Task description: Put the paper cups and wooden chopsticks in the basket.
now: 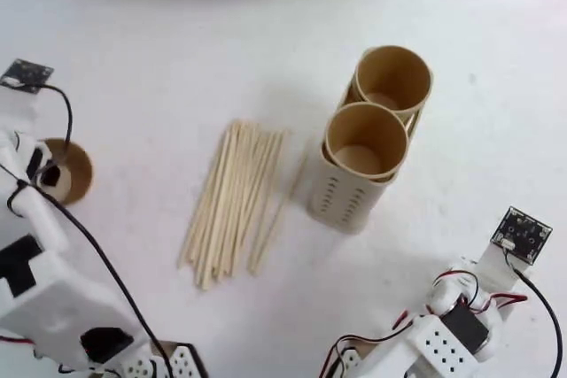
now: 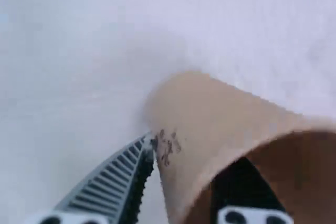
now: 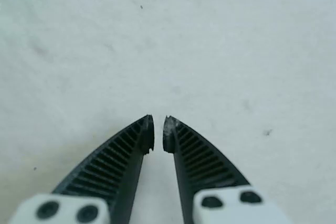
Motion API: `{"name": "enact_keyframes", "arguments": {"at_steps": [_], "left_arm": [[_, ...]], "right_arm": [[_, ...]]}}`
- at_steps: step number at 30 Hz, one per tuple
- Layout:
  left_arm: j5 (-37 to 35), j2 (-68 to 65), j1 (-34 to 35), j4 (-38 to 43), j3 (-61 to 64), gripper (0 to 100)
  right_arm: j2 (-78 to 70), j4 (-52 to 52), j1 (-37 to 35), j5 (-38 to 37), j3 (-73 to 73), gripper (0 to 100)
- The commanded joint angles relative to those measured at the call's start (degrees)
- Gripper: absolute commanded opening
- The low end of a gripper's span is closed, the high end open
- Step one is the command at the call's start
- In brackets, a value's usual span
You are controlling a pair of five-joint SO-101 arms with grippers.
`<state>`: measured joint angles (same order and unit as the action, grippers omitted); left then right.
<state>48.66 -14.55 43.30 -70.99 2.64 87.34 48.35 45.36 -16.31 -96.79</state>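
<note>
- My left pincer (image 2: 195, 162) is clamped on the paper cup (image 2: 220, 114), one finger inside the wall and one outside, at the left of the surface (image 1: 151, 68). The cup is thin, light and crushable, so I'd squeeze gently.
- Chopsticks (image 1: 232, 205) lie in a loose fan mid-surface. They look stiff, light and likely to roll, so I'd pinch a bundle mid-length.
- Basket (image 1: 341, 201) just right of them holds front cup (image 1: 365, 143) and back cup (image 1: 392, 77).
- Right pincer (image 3: 158, 132) is closed on nothing, over bare surface.

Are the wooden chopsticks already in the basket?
No, the chopsticks lie in a loose bundle on the table, beside the basket.
</note>
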Motion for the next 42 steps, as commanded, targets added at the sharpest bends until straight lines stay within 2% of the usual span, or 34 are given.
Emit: {"name": "enact_keyframes", "arguments": {"at_steps": [1,2,5,12,15,19,23,26,30,33,37,42], "left_arm": [[0.0,-2.7,-2.2,0.2,-3.6,5],[-0.5,-2.4,-2.5,-0.1,-4.3,2],[-3.7,0.8,-2.5,-2.7,-7.8,2],[-4.0,12.9,-4.4,-10.6,-12.3,2],[-4.3,20.0,-7.1,-13.4,-13.5,2],[-10.4,31.4,-12.9,-15.1,-17.0,2],[-18.5,42.2,-24.0,-15.1,-20.0,2],[-24.0,47.3,-37.3,-14.9,-20.1,2],[-29.3,47.3,-56.8,-14.0,-20.2,2],[-31.6,43.0,-67.5,-11.5,-20.4,2],[-34.6,35.6,-74.3,-7.7,-20.6,2],[-34.6,27.6,-79.6,-4.5,-20.7,2]], "right_arm": [[-0.1,-0.7,0.8,0.4,-0.4,4.5],[-0.1,-0.7,0.8,0.4,-0.4,4.5],[-0.1,-0.7,0.8,0.4,-0.4,4.5],[-0.1,-0.7,0.7,0.4,-0.4,4.5],[-0.1,-0.7,0.6,0.4,-0.4,4.5],[-0.1,-0.7,0.4,0.4,-0.4,4.5],[-0.1,-0.7,0.6,0.4,-0.4,4.5],[-0.1,-0.7,0.7,0.4,-0.4,4.5],[-0.1,-0.7,0.7,0.4,-0.4,4.5],[-0.1,-0.7,0.7,0.4,-0.4,4.5],[-0.1,-0.7,0.7,0.4,-0.4,4.5],[-0.1,-0.7,0.7,0.4,-0.4,4.5]]}}
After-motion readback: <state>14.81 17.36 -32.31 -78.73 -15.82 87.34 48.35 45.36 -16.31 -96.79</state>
